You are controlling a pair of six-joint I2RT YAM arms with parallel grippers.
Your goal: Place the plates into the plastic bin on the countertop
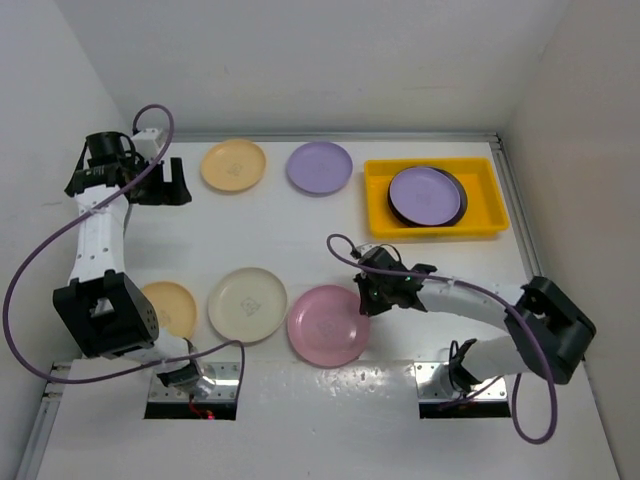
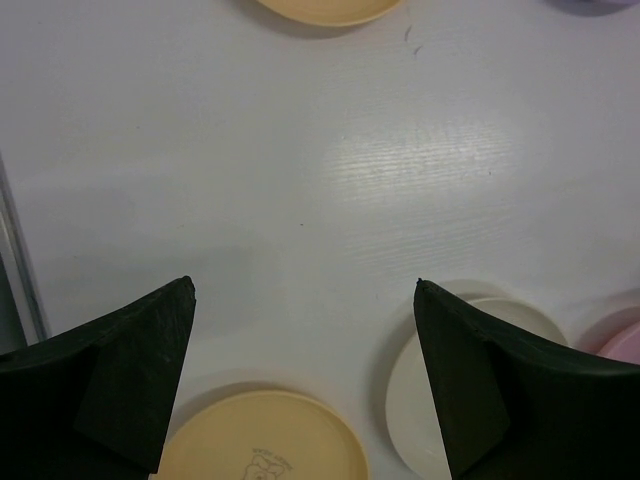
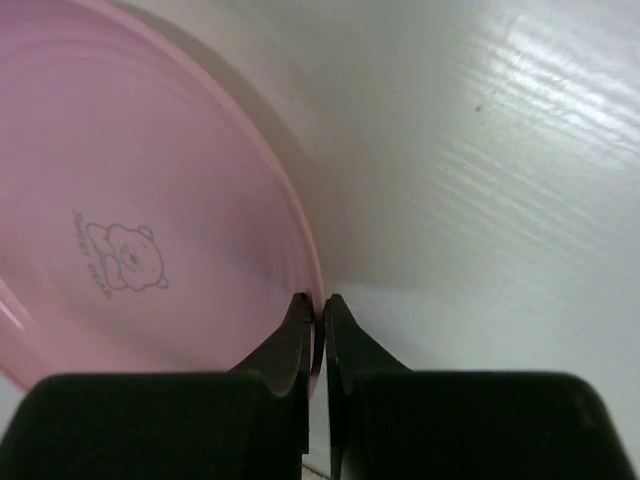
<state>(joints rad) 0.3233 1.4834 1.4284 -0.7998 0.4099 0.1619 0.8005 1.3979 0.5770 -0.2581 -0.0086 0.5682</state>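
The yellow plastic bin [image 1: 380, 205] stands at the back right of the white countertop [image 1: 300, 235] and holds a lilac plate [image 1: 424, 193] on dark-rimmed metal plates [image 1: 459, 206]. A pale orange plate [image 1: 233, 165] and a lilac plate [image 1: 319, 167] lie at the back. Another orange plate [image 1: 171, 306], a cream plate [image 1: 247, 304] and a pink plate [image 1: 326, 325] lie in front. My right gripper [image 1: 366, 297] is shut on the pink plate's [image 3: 130, 200] right rim. My left gripper [image 1: 170, 183] is open and empty, high at the back left.
White walls bound the countertop on three sides. The left wrist view shows the near orange plate [image 2: 260, 440] and the cream plate [image 2: 425, 400] below my left fingers, and the pink plate's edge [image 2: 622, 340] at right. Cables loop from both arms.
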